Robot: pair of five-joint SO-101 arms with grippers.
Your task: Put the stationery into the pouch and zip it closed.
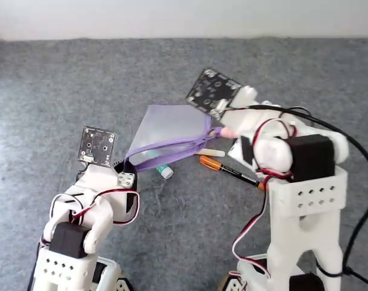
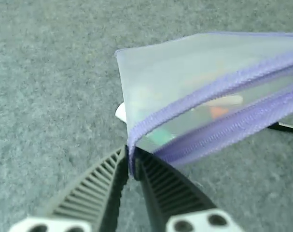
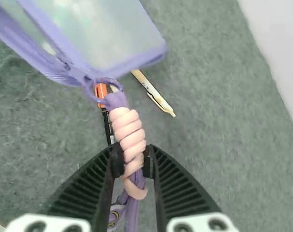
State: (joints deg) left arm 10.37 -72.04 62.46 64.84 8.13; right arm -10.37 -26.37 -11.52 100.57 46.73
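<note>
Right gripper [image 3: 132, 157] is clamped on the pink pull cord [image 3: 128, 133] at the zip's upper-right end in the high view. The left gripper [image 2: 130, 162] pinches the pouch [image 1: 168, 124] at the opposite, lower-left corner. The zip therefore runs from lower left to upper right, strung between them, with its two purple tracks apart. The pouch is translucent lilac and sits at frame centre. Just below its mouth lie an orange-capped pen [image 1: 229, 170], a pale stick [image 1: 211, 153] and a white-and-green tube [image 1: 165, 171], apparently outside it. The pen is nearest the right gripper.
</note>
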